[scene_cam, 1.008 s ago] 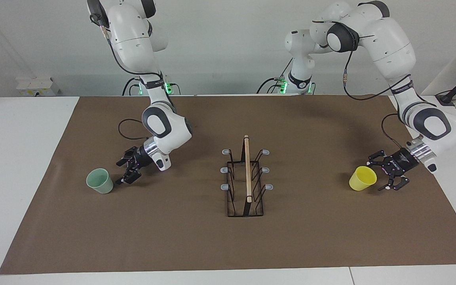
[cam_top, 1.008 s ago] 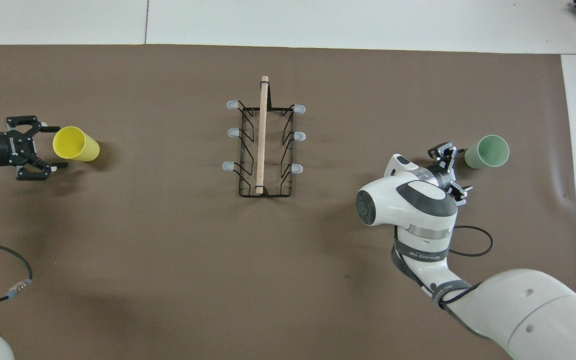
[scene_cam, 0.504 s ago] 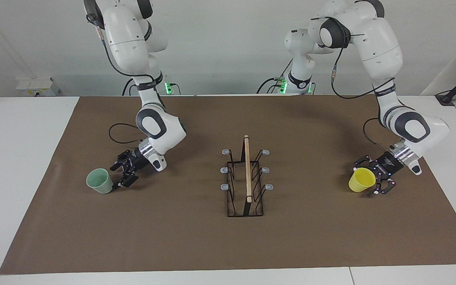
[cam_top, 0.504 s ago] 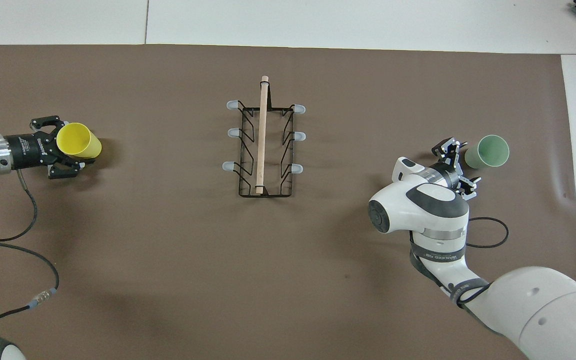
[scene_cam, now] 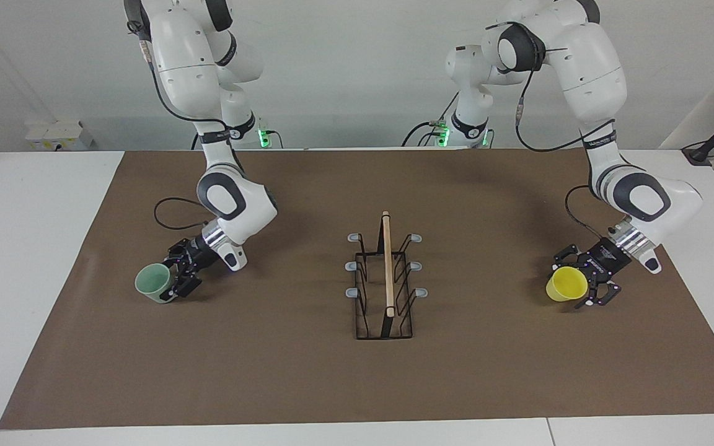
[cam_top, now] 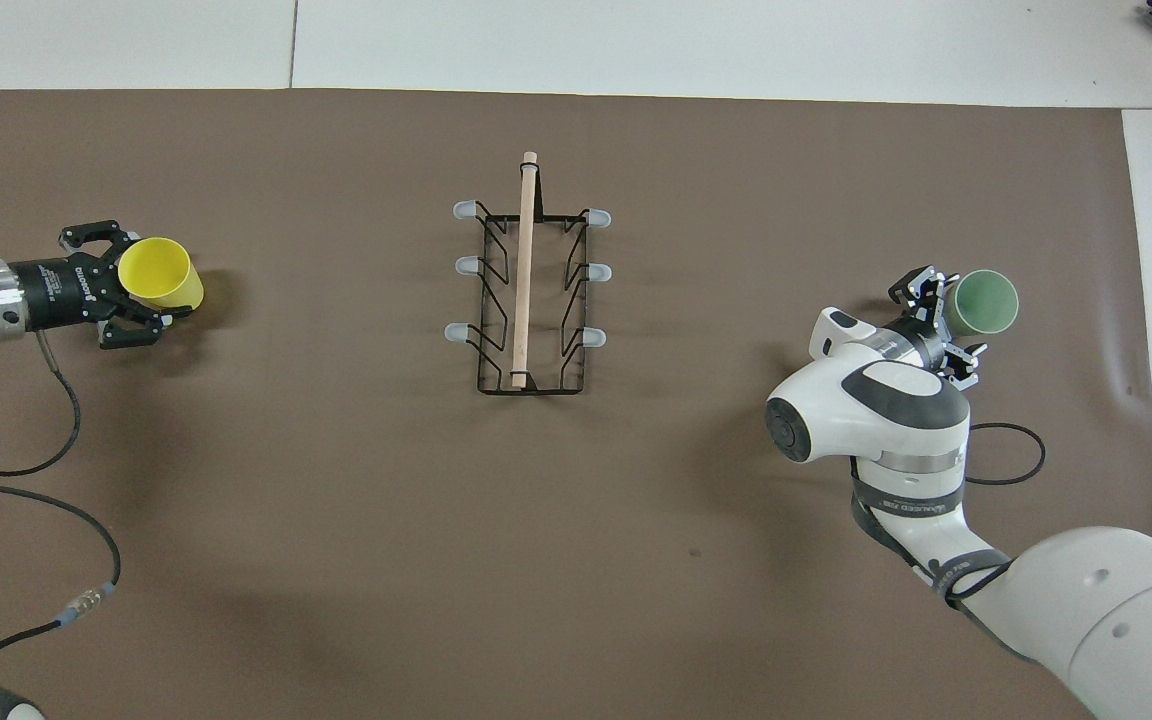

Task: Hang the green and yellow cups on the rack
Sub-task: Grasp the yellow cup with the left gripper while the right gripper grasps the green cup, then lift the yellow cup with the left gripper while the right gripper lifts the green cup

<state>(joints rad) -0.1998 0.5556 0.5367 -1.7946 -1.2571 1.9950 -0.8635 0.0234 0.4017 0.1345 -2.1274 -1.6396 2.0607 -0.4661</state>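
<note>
Since a second ago both arms have swung in toward their cups: the left gripper (scene_cam: 571, 286), which then hung just beside the yellow cup (scene_cam: 560, 284), now has its fingers on either side of that cup, and the right gripper (scene_cam: 175, 277) has closed the gap to the green cup (scene_cam: 153, 282) in the same way. The cups have barely shifted, though the yellow one now leans more, mouth toward the middle of the table.

The surface is a brown mat (scene_cam: 270, 371) spread over a white table (scene_cam: 22, 248) — a plain pale wall rises past the arm bases, with cables and green lights at their feet.

The rack (scene_cam: 385, 291) stands at the middle of the mat, its wooden rod (cam_top: 524, 270) running away from the robots, all six grey-tipped pegs bare. The green cup sits upright on the mat toward the right arm's end, well apart from the rack; nothing shows inside it. The yellow cup is toward the left arm's end, equally far from the rack — its inside looks bare too.

The left gripper's fingers straddle the yellow cup; whether they press it I cannot tell. The right gripper's fingers stand apart around the green cup's side.
</note>
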